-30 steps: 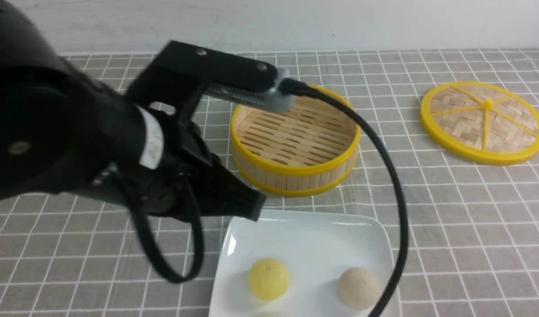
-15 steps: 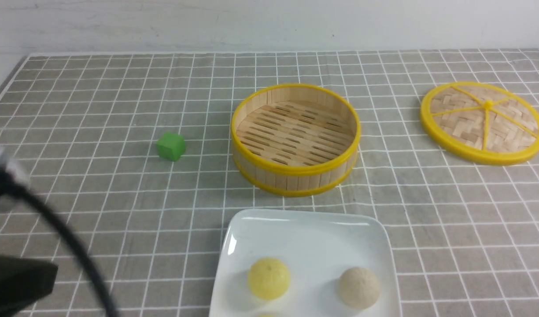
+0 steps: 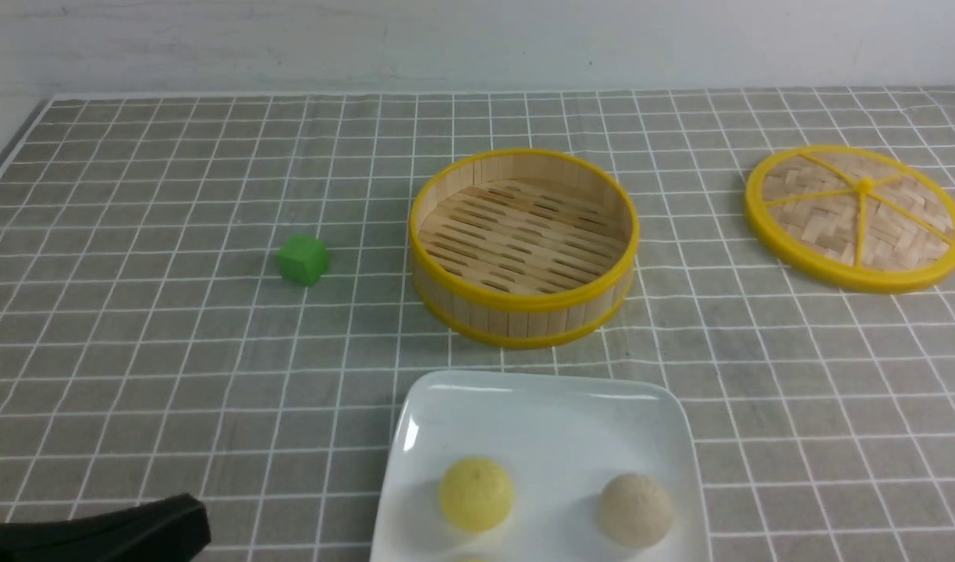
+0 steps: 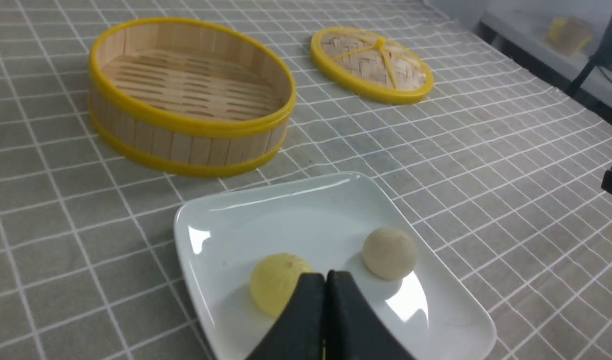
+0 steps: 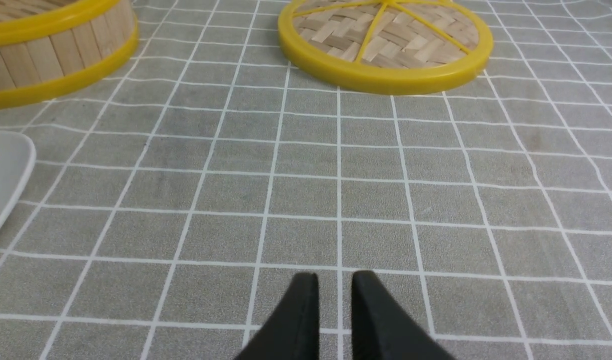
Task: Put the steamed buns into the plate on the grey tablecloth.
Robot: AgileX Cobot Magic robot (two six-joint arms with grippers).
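Plate [image 3: 540, 406] holds yellow bun [image 3: 476, 494] and beige bun [image 3: 635, 510], apart. Left gripper [image 4: 326, 280] pressed together, empty; right gripper [image 5: 334, 285] slightly parted above cloth [image 5: 336, 175].

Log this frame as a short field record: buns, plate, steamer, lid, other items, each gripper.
buns on plate: one yellow bun and one beige bun in full view; sliver of a third at the front view's bottom edge
plate: white, on the grey tablecloth, in front of the steamer
steamer basket: empty, lid off
lid: flat on the cloth, apart from the basket
green cube: on the cloth, beside the basket
left gripper: shut, holding nothing
right gripper: jaws slightly apart, empty
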